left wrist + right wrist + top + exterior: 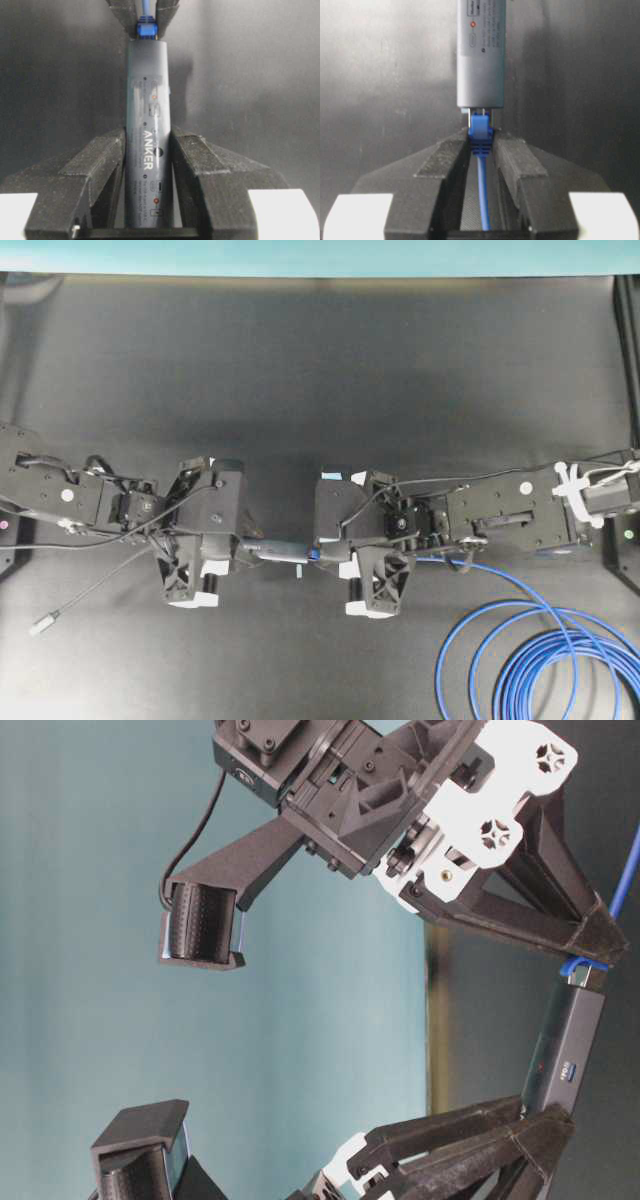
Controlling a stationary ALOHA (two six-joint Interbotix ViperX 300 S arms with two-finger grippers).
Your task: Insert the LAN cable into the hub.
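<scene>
We see the slim dark-grey metallic hub (277, 551) held in the air between the two arms, its long axis running 9 to 3 o'clock in the overhead view, with its port end facing 3 o'clock toward the right arm. In the left wrist view it stands along 6 to 12 o'clock, white lettering upward. The bright-blue LAN cable (520, 655) meets that end with its blue-booted plug (481, 133), which points at 12 o'clock in the right wrist view; the clear tip sits at the hub's mouth, but we cannot tell how deep it goes. The cable's coils at 5 o'clock are cut off by the frame edge.

The left gripper (147, 170) is clenched on the hub's body, pads pressed to both long sides. The right gripper (481, 150) is nearly closed, pinching the plug's boot, cable trailing back between its fingers.
</scene>
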